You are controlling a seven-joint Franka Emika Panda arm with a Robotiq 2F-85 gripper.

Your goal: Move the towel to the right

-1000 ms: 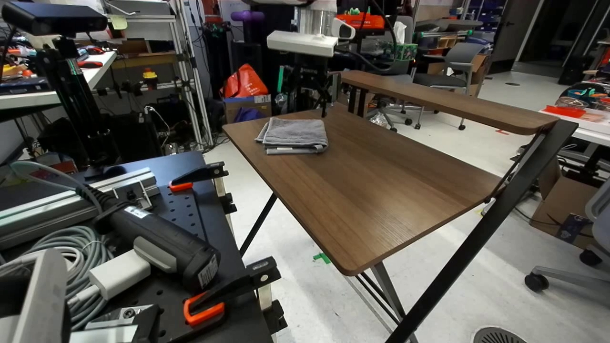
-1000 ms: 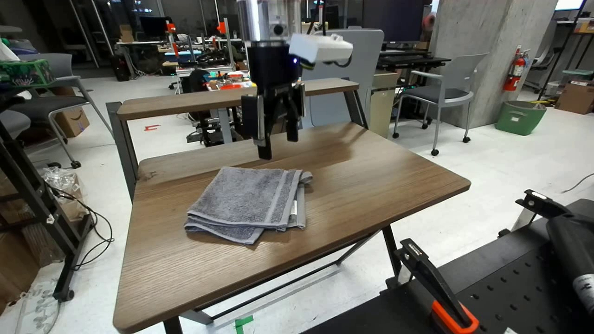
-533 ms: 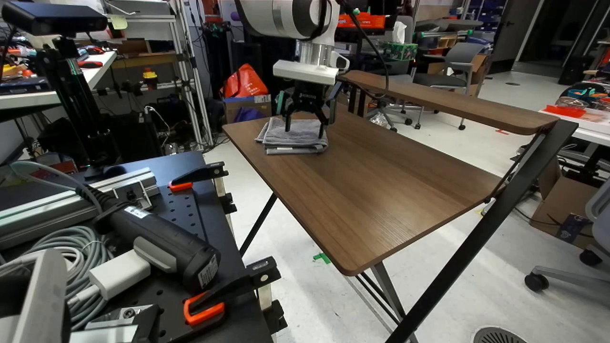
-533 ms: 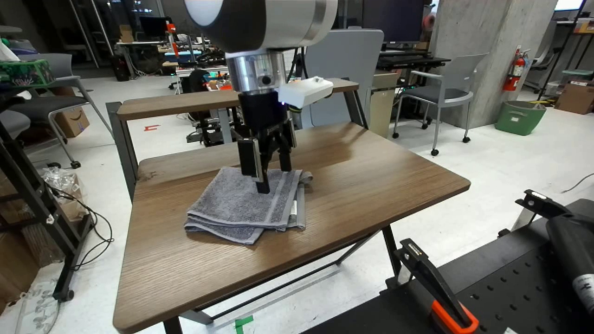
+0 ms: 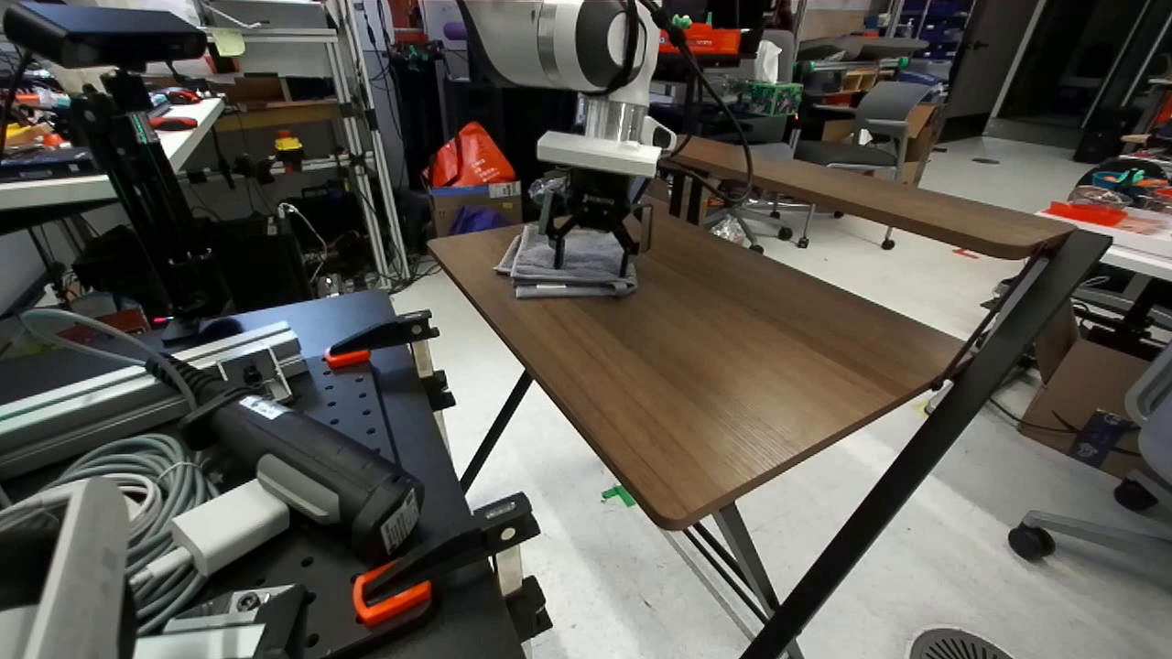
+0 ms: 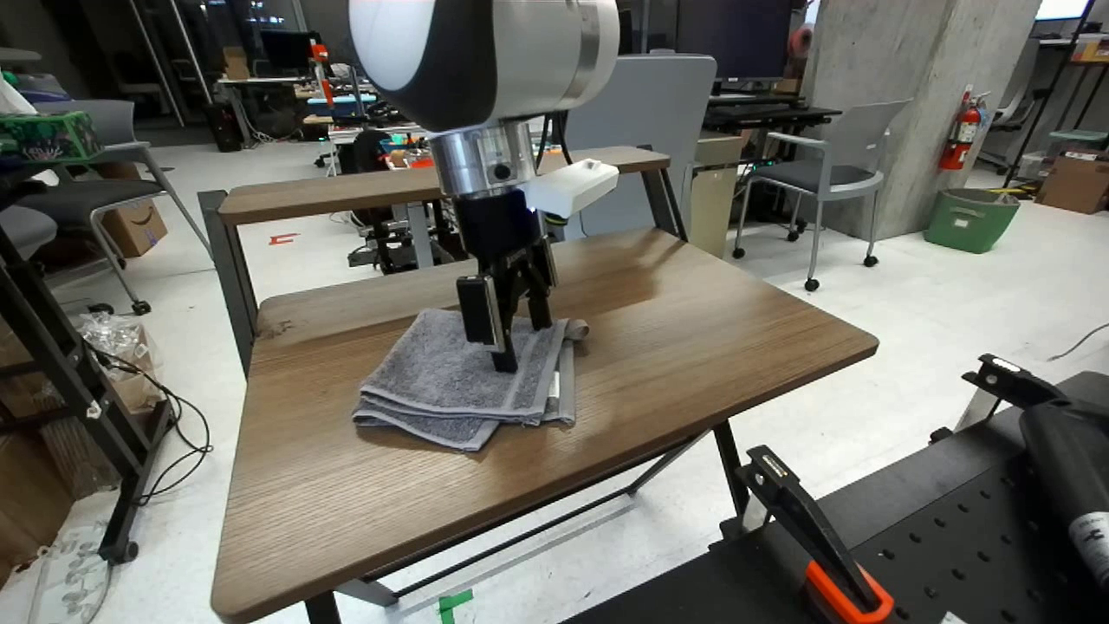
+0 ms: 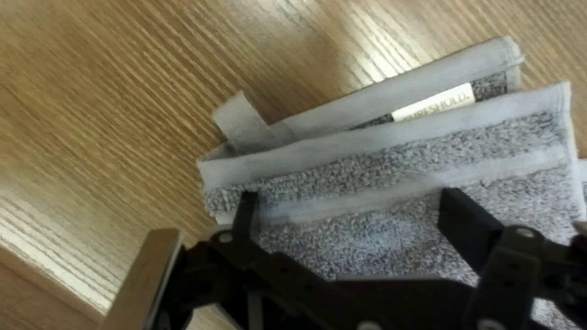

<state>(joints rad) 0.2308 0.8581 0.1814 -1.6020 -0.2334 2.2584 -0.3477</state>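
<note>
The towel point(image 5: 533, 261), a folded grey cloth, lies flat on the brown tabletop point(image 5: 732, 384). It also shows in an exterior view point(image 6: 424, 373) and in the wrist view point(image 7: 376, 169), with a hanging loop and a white label along one edge. My gripper point(image 5: 591, 265) points down onto the towel with its fingers spread wide. In the wrist view the gripper point(image 7: 348, 196) has both fingertips on the towel's top face, near its banded edge, with cloth between them. Nothing is pinched between the fingers. The gripper point(image 6: 523, 347) hides part of the towel in an exterior view.
A raised brown shelf point(image 5: 861, 197) runs along one long side of the table on black legs. A black bench point(image 5: 357, 439) with clamps point(image 5: 394, 595), a cable coil and a black tool stands beside the table. An office chair point(image 6: 827, 173) stands farther off.
My gripper has come down from above the towel onto it. In the last half second the towel has shifted slightly rightward in both exterior views together with the gripper. The fingers stay spread.
</note>
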